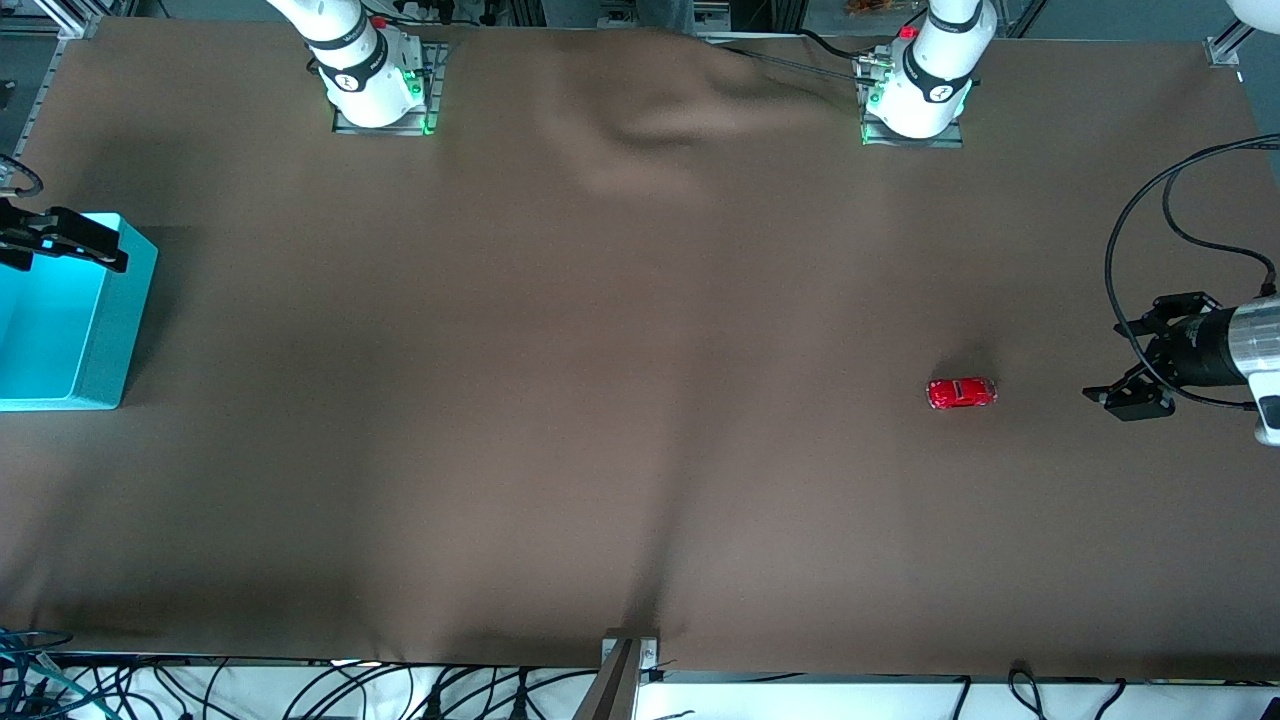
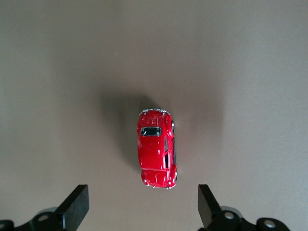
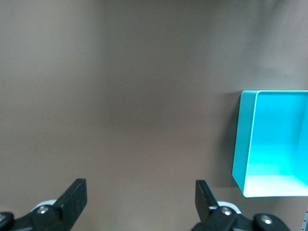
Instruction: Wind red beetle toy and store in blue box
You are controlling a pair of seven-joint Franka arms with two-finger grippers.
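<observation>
Toward the left arm's end of the desk we find the red beetle toy lying on its wheels, well apart from the blue box at the right arm's end. We judge nothing done yet: winding and storing both remain. The left gripper hovers just beside the toy, fingers spread wide and empty. The right gripper waits over the box's rim, fingers likewise released, touching nothing.
</observation>
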